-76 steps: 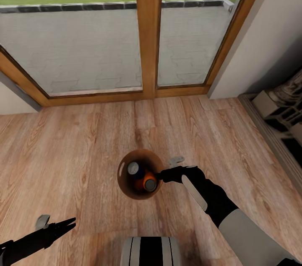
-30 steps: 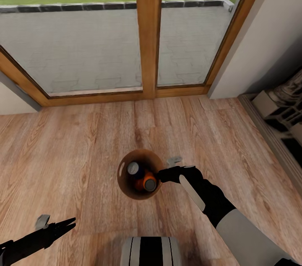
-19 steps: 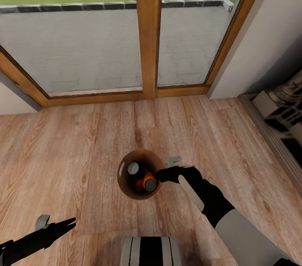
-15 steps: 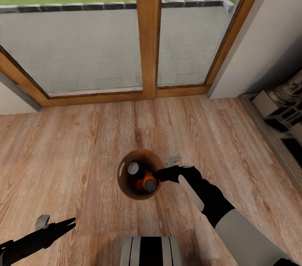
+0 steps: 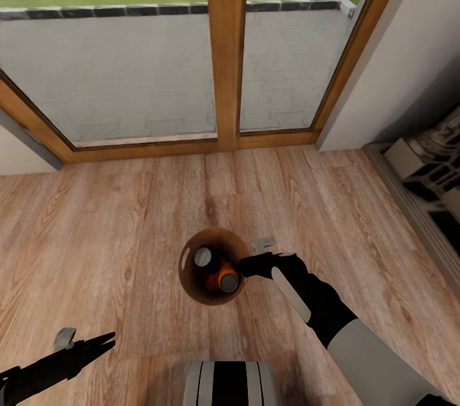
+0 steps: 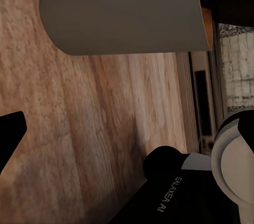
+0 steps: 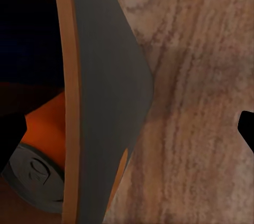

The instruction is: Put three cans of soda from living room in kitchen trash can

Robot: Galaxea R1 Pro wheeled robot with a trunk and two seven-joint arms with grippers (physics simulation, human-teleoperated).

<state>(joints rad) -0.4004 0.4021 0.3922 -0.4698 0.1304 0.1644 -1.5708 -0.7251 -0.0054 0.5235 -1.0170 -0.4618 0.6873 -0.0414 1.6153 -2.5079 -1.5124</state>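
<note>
right tool (image 5: 245, 263) barely shifted; trash can (image 5: 191, 284) upright, opening skyward.

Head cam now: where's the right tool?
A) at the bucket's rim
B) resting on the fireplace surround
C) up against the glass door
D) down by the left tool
A: the right tool sits at the right edge of the bucket, one finger inside the rim and one outside, next to the orange can.

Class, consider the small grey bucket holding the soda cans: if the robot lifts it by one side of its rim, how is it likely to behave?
The bucket looks rigid, so it probably won't flex. Held at one rim point by the right gripper, it may tilt. The cans inside look loose and could shift.
</note>
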